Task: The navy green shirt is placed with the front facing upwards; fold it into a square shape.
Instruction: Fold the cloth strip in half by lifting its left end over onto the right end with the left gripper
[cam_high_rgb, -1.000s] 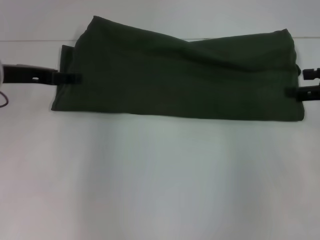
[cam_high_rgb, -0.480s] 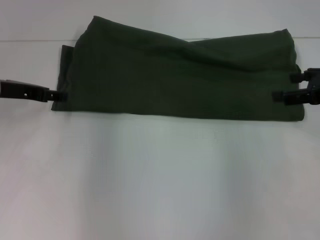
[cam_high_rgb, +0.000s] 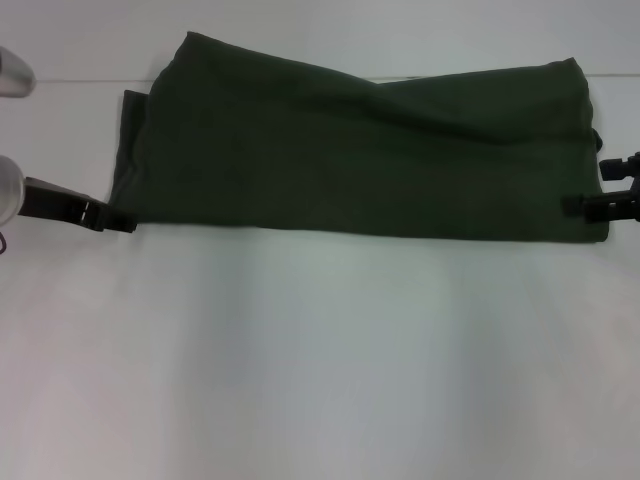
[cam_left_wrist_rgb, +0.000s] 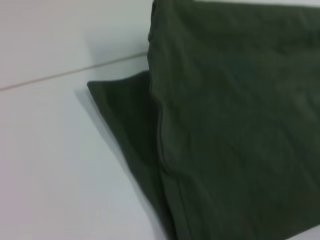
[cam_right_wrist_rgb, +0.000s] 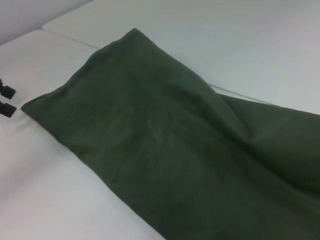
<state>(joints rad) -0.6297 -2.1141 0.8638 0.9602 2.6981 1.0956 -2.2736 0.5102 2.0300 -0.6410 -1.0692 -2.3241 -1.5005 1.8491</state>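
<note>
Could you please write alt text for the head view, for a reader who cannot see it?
A dark green shirt, folded into a long horizontal band, lies across a white table. The left hand sits at its near left corner and the right hand at its right edge.

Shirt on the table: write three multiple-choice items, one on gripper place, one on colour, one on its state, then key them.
1. The left gripper is at the shirt's
A. near left corner
B. far right corner
C. middle

2. The shirt is
A. red
B. dark green
C. white

3. The shirt lies
A. rolled into a ball
B. hanging off the table
C. folded into a long band

Key: 1 A, its tip meets that corner, while the right gripper is at the right end; 2 B, every view shows dark green; 3 C, a layered strip spans the table.
</note>
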